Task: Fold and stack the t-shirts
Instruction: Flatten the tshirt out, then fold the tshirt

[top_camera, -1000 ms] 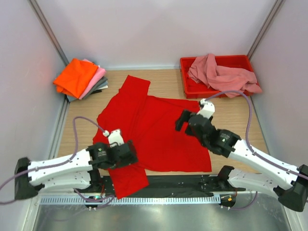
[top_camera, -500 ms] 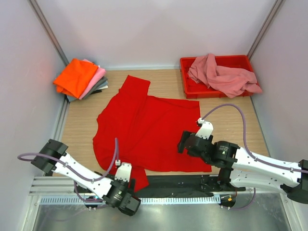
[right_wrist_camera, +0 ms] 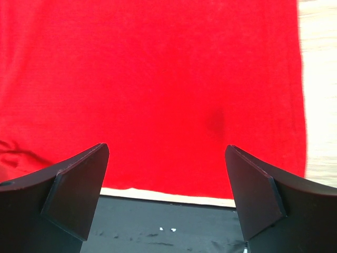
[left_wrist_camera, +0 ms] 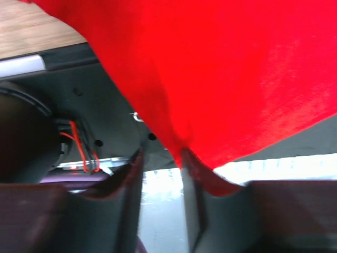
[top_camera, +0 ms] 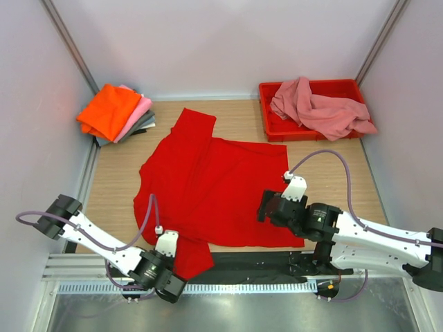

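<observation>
Over the last second the left gripper [left_wrist_camera: 161,157] has been swung from the near left part of the red t-shirt [top_camera: 214,183] and brought down to the near edge of the table [top_camera: 332,169]. Its jaws have been drawn in from wide to a narrow gap. The right gripper [right_wrist_camera: 167,153] has been pulled back from the shirt's right side to its near right part.

The red t-shirt is spread flat across the wooden table. One sleeve is pointed toward the far wall, and the near left corner is draped over the edge onto the black base plate [top_camera: 259,261]. In the left wrist view that hanging corner is seen dipping between the fingers [left_wrist_camera: 192,211] and lying against one of them. Light is still seen through the gap, so it cannot be told whether the cloth is actually pinched.

The right gripper is held well above the cloth by its near hem. Its jaws are spread fully and nothing is held between them.

At the far left a folded stack is formed by the orange shirt [top_camera: 107,111] on top, the light pink shirt [top_camera: 140,109] under it and the grey shirt [top_camera: 144,126] lowest. The dusty pink shirt [top_camera: 318,111] is left crumpled in the red tray [top_camera: 273,131] at the far right, spilling over its right rim.
</observation>
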